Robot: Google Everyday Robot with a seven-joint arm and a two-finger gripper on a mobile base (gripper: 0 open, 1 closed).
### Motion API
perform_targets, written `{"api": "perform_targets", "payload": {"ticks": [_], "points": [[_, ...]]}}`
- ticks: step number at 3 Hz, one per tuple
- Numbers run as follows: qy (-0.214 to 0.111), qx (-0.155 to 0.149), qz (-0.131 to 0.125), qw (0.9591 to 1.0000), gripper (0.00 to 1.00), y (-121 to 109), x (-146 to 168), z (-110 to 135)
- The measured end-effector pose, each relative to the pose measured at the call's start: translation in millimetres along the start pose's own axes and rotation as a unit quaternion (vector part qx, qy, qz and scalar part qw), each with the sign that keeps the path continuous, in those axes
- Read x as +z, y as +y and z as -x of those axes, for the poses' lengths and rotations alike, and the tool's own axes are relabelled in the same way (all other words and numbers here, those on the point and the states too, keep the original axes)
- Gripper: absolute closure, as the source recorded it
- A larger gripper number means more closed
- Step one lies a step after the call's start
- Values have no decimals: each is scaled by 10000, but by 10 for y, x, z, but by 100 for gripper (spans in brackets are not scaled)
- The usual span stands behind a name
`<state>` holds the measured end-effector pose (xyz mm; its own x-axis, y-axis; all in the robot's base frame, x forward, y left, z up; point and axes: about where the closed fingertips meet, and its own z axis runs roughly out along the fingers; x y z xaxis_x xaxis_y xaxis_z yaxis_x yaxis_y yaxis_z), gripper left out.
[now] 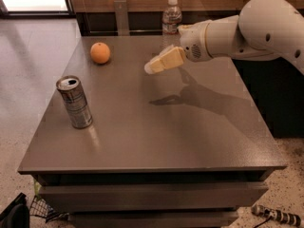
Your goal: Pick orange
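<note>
- Since the orange (100, 52) sits alone near the far left corner of the table (156, 127), free of anything touching it, it looks open to a grasp from above or from the side.
- It probably handles as a light, firm fruit with a slight give. Its matte skin should offer fair grip, yet its round shape may roll away if nudged off-centre.
- The best hold, I judge, is across its widest part, with contact on two opposite sides so it cannot squirt out.
- The gripper (151, 67) hangs in the air over the middle of the far half of the table, to the right of the orange and well apart from it. It is open, and it carries nothing.
- The silver drink can (75, 102) stands upright nearer the front left edge, apart from the fruit.
- A water bottle (171, 16) stands at the far edge, partly hidden by the arm (247, 32).
- The arm's base is cut off at the right.
</note>
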<state>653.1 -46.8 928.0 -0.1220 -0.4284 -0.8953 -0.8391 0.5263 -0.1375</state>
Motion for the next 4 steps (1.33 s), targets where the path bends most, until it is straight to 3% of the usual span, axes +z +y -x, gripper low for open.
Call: {"api": "perform_targets", "payload": {"ticks": [1,2,4], "points": [[-356,235,146,9990,0,80,434,-104],[-732,330,288,9964,0,101,860,-48],[-854,261,366,9953,0,80,1293,117]]}}
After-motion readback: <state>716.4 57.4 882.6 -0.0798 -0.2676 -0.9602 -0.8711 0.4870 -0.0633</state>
